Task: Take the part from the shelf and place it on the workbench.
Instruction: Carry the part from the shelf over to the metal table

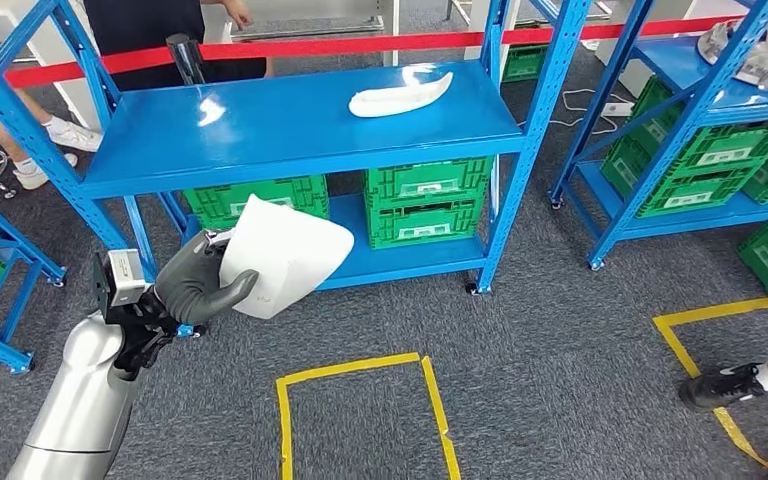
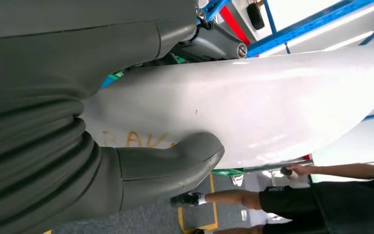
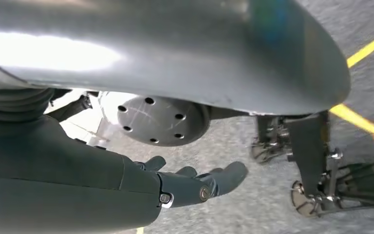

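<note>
Item: white moulded panel part (image 1: pixel 285 255), being held clear of the blue shelf (image 1: pixel 300 125) by the left hand (image 1: pixel 198 280), thumb pressing its face. Right hand (image 3: pixel 195 183) hanging loosely open, holding nothing. Advice: keep the panel level while turning; the grip sits near one edge.

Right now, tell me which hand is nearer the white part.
Left. The left hand grips the white part; the right hand hangs open above the carpet, away from it.
</note>
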